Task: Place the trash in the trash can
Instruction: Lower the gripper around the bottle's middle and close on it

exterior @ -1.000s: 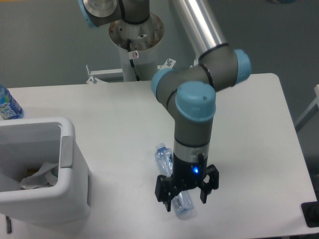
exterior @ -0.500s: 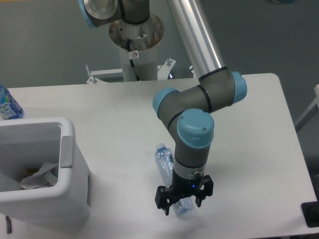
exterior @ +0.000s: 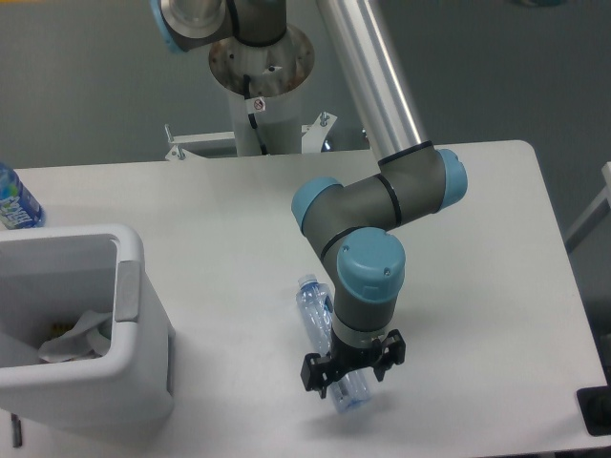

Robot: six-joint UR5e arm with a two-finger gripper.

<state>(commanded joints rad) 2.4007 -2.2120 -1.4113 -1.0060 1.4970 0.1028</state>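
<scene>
While the arm is folding steeply over the front of the white tabletop point(exterior: 229, 219), the black two-finger hand point(exterior: 350, 378) is sitting low over the clear plastic bottle point(exterior: 316, 311), a long, crinkled, see-through cylinder lying on its side with its capped end pointing toward the back and its base toward the front edge. The hand's fingers point(exterior: 313, 374) are hanging wide open just above the bottle's lower half, not yet around it or pinching the plastic. The arm itself is showing smooth grey tube sections with rounded, pale blue joint caps and a polished metal upper link. At the left, the trash can point(exterior: 134, 315) is standing as a white, rounded-cornered plastic bin with a thick rim, and the crumpled white paper wrapper point(exterior: 78, 336) is lying inside it, creased and bunched against the near wall. A second bottle with a bright blue label point(exterior: 13, 202) is peeking in at the left edge, right behind the trash can. Compared with a second ago, the hand is now lower and looking smaller, its fingers no closer together, and the wrist's blue cap has come down nearer the tabletop; the bottle has not moved. The clear bottle is lying directly beneath the hand, well apart from the trash can.
</scene>
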